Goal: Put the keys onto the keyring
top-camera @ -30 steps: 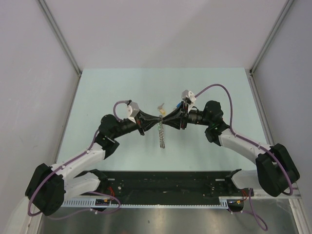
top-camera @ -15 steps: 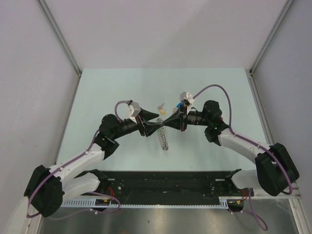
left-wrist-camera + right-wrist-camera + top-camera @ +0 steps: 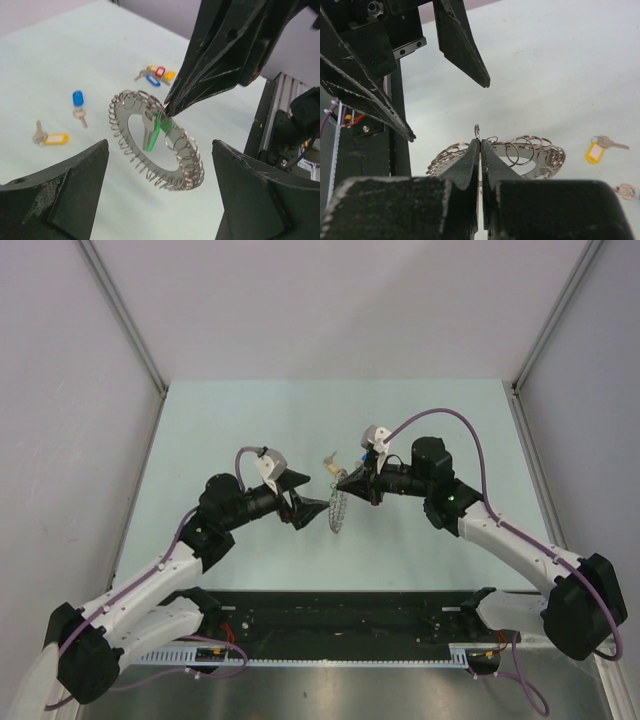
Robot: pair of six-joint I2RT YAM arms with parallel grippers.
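The keyring [image 3: 186, 165], a flat metal ring fringed with small wire loops, hangs tilted above the table. My right gripper [image 3: 480, 142] is shut on one small loop at its top edge. A key with a green tag [image 3: 154, 134] dangles from that spot across the ring's hole. My left gripper [image 3: 159, 150] stands wide open just left of the keyring, touching nothing. From above, the keyring [image 3: 338, 510] hangs between the left gripper [image 3: 318, 496] and the right gripper [image 3: 343, 480]. Loose keys lie on the table: a blue-tagged one [image 3: 77, 99], a yellow-tagged one [image 3: 54, 138] and a small bunch [image 3: 157, 75].
Grey walls with metal rails close off the pale green table [image 3: 250, 420] at the back and sides. A black rail with both arm bases [image 3: 340, 625] runs along the near edge. The same yellow-tagged key [image 3: 596, 150] shows on the table in the right wrist view.
My left gripper has opened and drawn back to the left, off the keyring. The right gripper has shut, and the keyring now hangs from it alone, slightly farther back.
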